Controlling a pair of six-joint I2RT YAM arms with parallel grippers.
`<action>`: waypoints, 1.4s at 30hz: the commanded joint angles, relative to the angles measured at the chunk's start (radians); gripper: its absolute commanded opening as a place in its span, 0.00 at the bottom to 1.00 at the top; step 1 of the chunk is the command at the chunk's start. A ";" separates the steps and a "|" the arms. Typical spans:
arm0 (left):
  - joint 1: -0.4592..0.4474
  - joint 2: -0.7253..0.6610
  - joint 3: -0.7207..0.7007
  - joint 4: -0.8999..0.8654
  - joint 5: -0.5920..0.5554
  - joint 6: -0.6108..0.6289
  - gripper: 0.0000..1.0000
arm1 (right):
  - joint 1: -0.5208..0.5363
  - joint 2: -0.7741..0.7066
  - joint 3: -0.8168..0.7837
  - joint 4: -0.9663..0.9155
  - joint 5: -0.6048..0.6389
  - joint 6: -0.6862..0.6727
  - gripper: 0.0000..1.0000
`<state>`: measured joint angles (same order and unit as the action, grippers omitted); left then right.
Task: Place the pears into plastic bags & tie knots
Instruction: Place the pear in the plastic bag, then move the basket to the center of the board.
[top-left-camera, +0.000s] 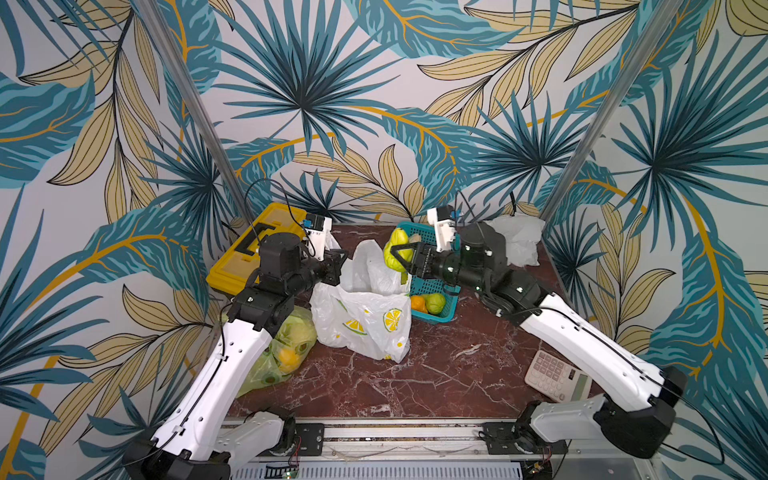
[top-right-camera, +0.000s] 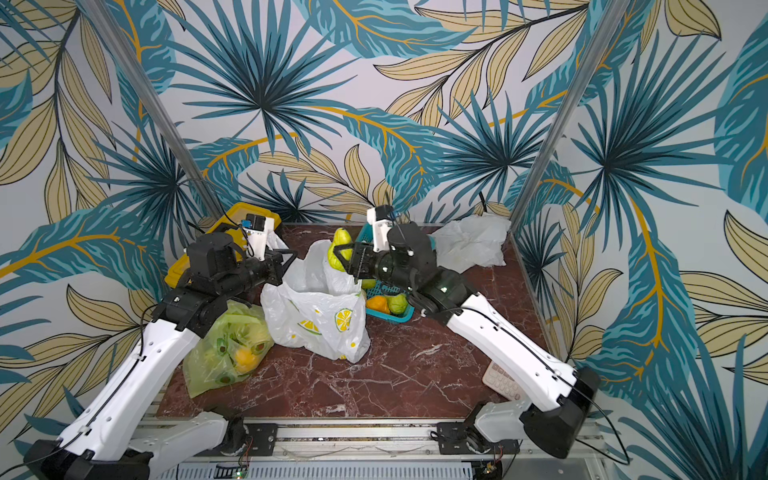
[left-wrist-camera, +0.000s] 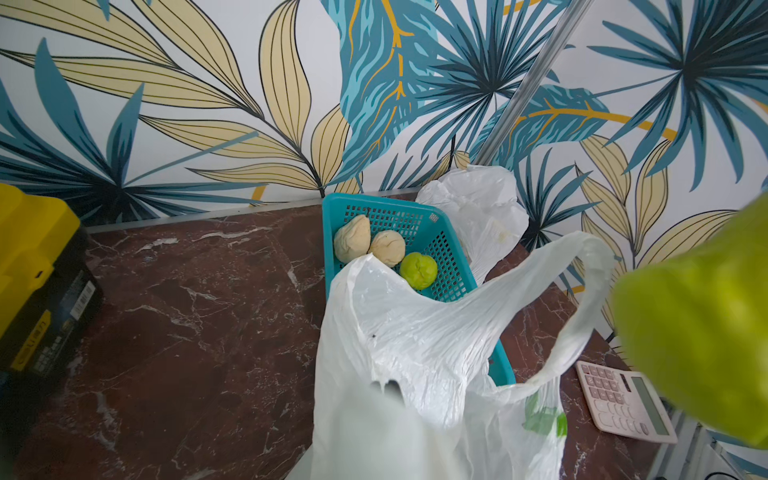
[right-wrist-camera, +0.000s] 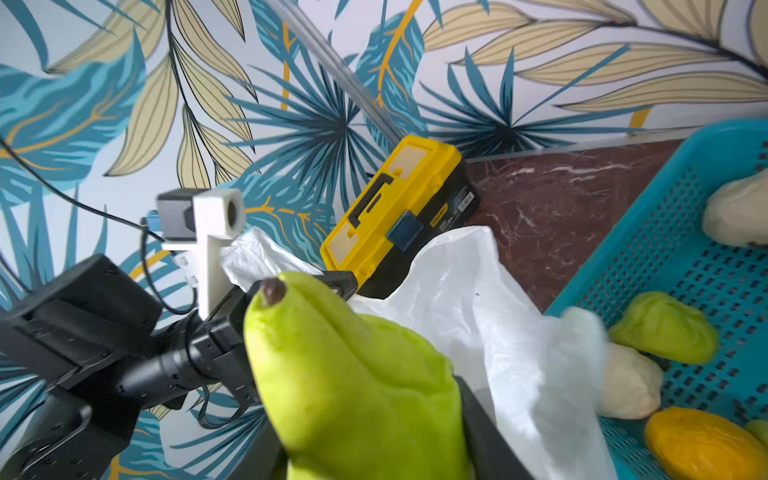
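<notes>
**Top view, 12 o'clock at the far wall.** The lemon-print bag (top-left-camera: 365, 320) stands at the middle of the counter (top-left-camera: 415, 386), its mouth open upward. The left tool (top-left-camera: 344, 254), jaws together, pinches the bag's rim at 10 o'clock and holds that film raised. The right tool (top-left-camera: 400, 258) is clamped on a green pear (top-left-camera: 395, 245), narrow end up, in the air at the bag's 1 o'clock edge. Whether the pear is over the opening cannot be told.

The teal mesh basket (top-left-camera: 432, 286) lies at 2 o'clock against the bag. At its near end are an orange pear (top-left-camera: 417, 303) and a second green pear (top-left-camera: 435, 303). The left wrist view shows two cream pears (left-wrist-camera: 352, 244) and a third green pear (left-wrist-camera: 418, 270) at its far end.

The lime-green bag (top-left-camera: 286, 345), with fruit inside, lies at 8 o'clock under the left arm. The plain white bag (top-left-camera: 515, 237) sits crumpled in the 1 o'clock corner. A yellow toolbox (top-left-camera: 245, 253) occupies 10 o'clock, and a calculator (top-left-camera: 555, 374) lies at 4 o'clock.
</notes>
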<state>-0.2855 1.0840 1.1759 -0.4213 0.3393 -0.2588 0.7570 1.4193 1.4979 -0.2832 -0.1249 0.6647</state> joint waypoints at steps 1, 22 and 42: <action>-0.005 -0.035 -0.027 0.049 -0.021 -0.039 0.00 | 0.007 0.174 0.059 -0.065 -0.040 -0.013 0.24; 0.076 -0.029 -0.215 0.066 -0.165 -0.076 0.00 | 0.030 0.222 0.211 -0.434 -0.057 -0.236 0.83; 0.154 -0.218 -0.141 -0.031 -0.156 -0.032 0.00 | -0.294 0.253 -0.133 -0.343 0.228 -0.030 0.70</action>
<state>-0.1390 0.8471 0.9943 -0.4599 0.1200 -0.3210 0.4583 1.5951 1.3861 -0.5827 0.0795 0.6369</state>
